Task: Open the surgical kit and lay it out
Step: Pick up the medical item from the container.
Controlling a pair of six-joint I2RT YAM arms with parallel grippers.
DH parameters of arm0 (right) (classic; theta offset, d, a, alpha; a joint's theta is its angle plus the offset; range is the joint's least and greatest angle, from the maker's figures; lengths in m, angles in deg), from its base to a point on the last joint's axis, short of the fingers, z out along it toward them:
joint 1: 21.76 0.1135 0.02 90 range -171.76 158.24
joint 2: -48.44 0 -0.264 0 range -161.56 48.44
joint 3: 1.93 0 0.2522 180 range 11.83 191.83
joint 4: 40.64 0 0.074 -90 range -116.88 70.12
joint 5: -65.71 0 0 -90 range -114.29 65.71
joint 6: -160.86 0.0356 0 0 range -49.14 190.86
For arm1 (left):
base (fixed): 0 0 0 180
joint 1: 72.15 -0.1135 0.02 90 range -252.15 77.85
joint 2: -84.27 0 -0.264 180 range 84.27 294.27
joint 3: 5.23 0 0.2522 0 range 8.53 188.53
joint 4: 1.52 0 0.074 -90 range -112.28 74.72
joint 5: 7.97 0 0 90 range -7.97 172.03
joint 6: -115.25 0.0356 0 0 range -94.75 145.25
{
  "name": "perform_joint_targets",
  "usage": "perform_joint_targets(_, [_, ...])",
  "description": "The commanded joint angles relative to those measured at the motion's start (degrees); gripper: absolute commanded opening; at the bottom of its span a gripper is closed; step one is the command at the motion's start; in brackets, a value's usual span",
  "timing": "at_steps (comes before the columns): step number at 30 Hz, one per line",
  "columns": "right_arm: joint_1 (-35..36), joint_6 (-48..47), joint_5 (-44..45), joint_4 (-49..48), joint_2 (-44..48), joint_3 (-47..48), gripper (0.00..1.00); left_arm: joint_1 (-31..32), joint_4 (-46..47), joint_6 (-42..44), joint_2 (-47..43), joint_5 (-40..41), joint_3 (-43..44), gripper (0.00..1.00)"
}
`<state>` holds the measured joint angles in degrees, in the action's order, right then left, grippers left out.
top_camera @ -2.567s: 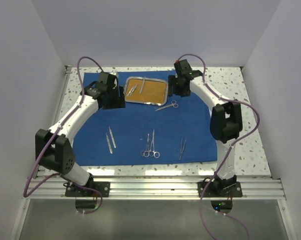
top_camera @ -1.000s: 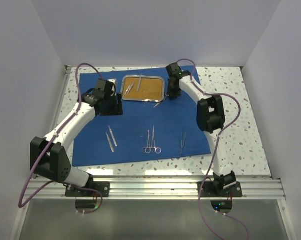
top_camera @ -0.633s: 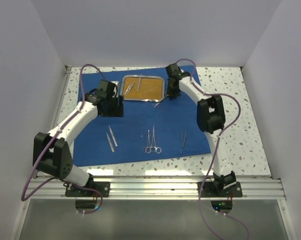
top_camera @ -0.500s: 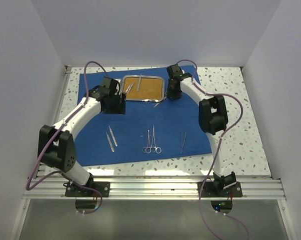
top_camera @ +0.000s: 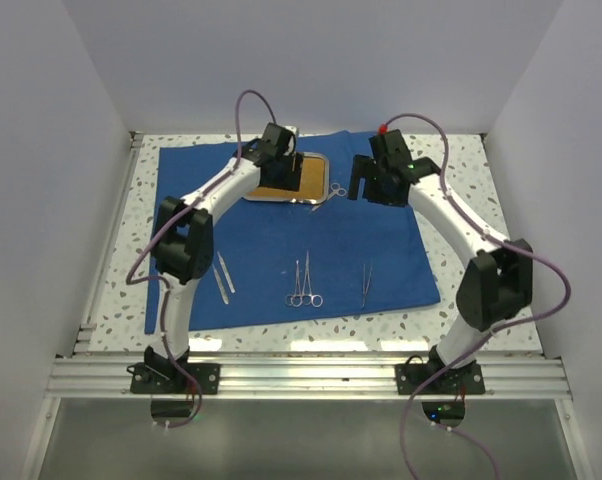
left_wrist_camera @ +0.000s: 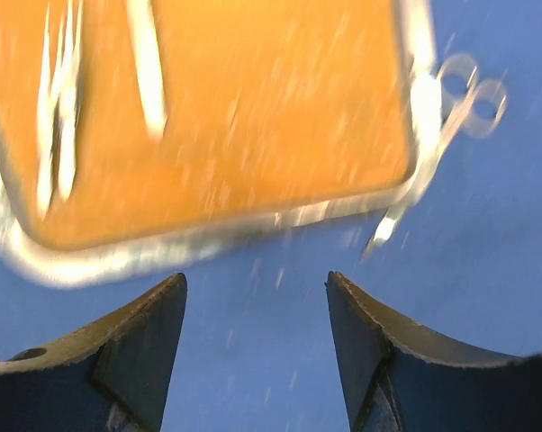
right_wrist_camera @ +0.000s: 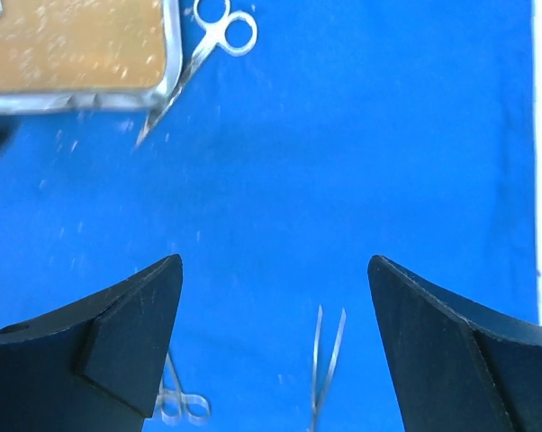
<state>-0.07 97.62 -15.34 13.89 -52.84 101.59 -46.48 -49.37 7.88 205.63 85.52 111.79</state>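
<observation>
The royal-blue cloth (top_camera: 281, 240) lies spread flat. The steel tray (top_camera: 299, 200) with its orange-brown inside stands at the cloth's far middle, partly hidden by my left gripper (top_camera: 285, 174). That gripper is open and empty above the tray's edge (left_wrist_camera: 163, 256), with bare cloth between its fingers. Thin silvery tools (left_wrist_camera: 55, 108) lie in the tray. Scissors (top_camera: 331, 193) lean against the tray's right rim and also show in the left wrist view (left_wrist_camera: 451, 103). My right gripper (top_camera: 361, 186) is open and empty above bare cloth (right_wrist_camera: 361, 162), right of the scissors (right_wrist_camera: 208, 40).
Laid out on the near cloth are two tweezers (top_camera: 221, 276), ring-handled clamps (top_camera: 302, 286) and another pair of tweezers (top_camera: 366, 282), the last also in the right wrist view (right_wrist_camera: 327, 360). Speckled tabletop (top_camera: 481, 260) borders the cloth, and white walls close three sides.
My left gripper has swung from the tray's left side to over the tray. My right gripper has moved right, away from the tray's corner. The scissors stay beside the tray.
</observation>
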Motion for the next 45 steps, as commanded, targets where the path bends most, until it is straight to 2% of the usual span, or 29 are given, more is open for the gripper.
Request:
perform_joint_targets(1, [0.02,-1.27,-0.78,1.5,8.44,-6.32,0.88,0.43,1.22,0.49,8.06,0.65,12.55,0.68])
perform_joint_targets(3, [-0.07,-1.28,-0.78,2.64,12.91,-8.71,0.87,1.22,1.39,1.97,11.95,-1.2,20.46,0.68])
perform_joint_targets(5, [0.02,-1.01,-0.6,3.34,15.39,-12.31,0.87,1.22,3.84,1.02,13.55,-0.42,21.02,0.68])
perform_joint_targets(8, [-0.07,-0.57,-0.34,5.71,19.61,-15.66,0.87,0.87,4.02,0.67,15.83,6.59,23.91,0.68])
perform_joint_targets(11, [-0.07,-0.22,-0.86,7.73,23.48,-18.03,0.86,-0.18,11.22,1.37,15.49,5.92,21.81,0.68])
perform_joint_targets(15, [0.02,-0.05,-1.13,9.58,26.65,-20.23,0.85,-0.71,13.43,2.25,19.69,6.8,27.24,0.69])
perform_joint_targets(21, [0.02,1.01,-0.34,12.49,27.71,-20.23,0.85,-2.47,18.34,1.19,22.51,7.76,27.25,0.69])
perform_joint_targets(27, [0.02,1.97,-0.16,13.8,27.45,-19.97,0.84,-4.14,21.15,0.23,26.82,6.19,30.77,0.7])
perform_joint_targets(36, [0.1,3.29,-0.86,12.93,24.02,-18.92,0.83,-5.9,21.35,0.75,31.21,2.05,30.77,0.71])
perform_joint_targets(40, [0.1,3.12,-1.13,12.23,22.0,-17.95,0.83,-5.72,20.29,0.67,32.18,0.64,29.81,0.66])
perform_joint_targets(45, [0.02,2.24,-1.57,11.26,19.54,-17.33,0.83,-5.63,17.66,1.28,32.71,0.91,29.1,0.43])
